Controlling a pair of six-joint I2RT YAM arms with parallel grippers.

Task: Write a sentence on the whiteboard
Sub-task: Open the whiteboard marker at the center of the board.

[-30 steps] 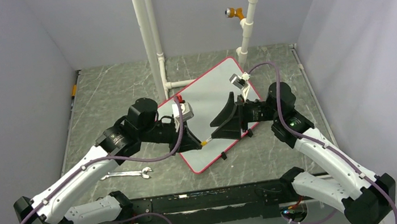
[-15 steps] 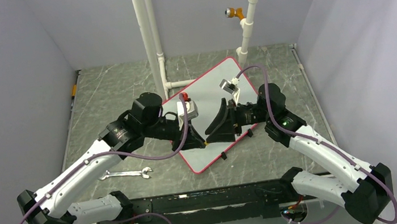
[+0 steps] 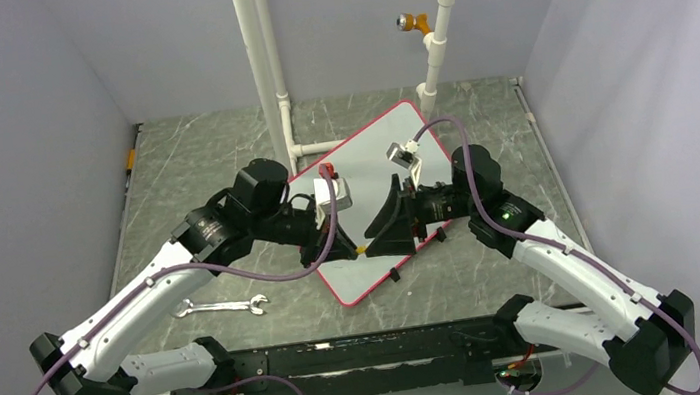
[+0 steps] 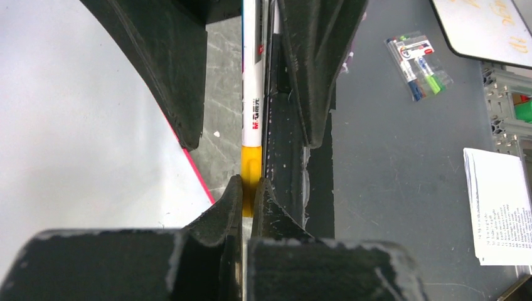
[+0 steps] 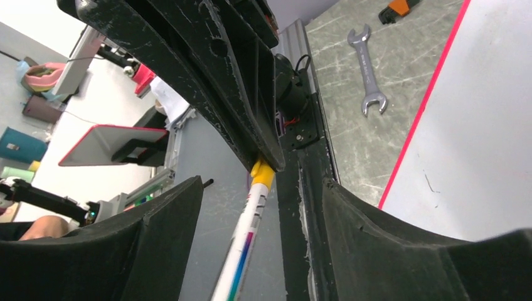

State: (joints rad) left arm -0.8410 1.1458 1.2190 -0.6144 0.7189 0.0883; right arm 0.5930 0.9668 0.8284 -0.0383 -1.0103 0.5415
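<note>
Grey walls stand around a green stone table (image 3: 192,177), and white pipes (image 3: 258,58) rise at the far side. One whiteboard (image 3: 367,160) with a red rim lies flat in the middle of the table, turned at a slant, its far corner near the foot of the pipes. It looks bare from above; no writing shows on it. Both arms meet over its near left edge. The left pincer (image 4: 248,194) is squeezed tight on the yellow end of a pen (image 4: 252,94). The right pincer (image 5: 260,185) is spread wide, with the white body of the pen between its fingers but not touching them. A spanner (image 3: 221,306) lies on the table near the left arm. The pen looks light, stiff, round and smooth, so it may slip or spin; the best hold is likely the middle of the white body. The whiteboard looks thin, light and slick, so it may slide when pressed; its rim is the place to hold it.
</note>
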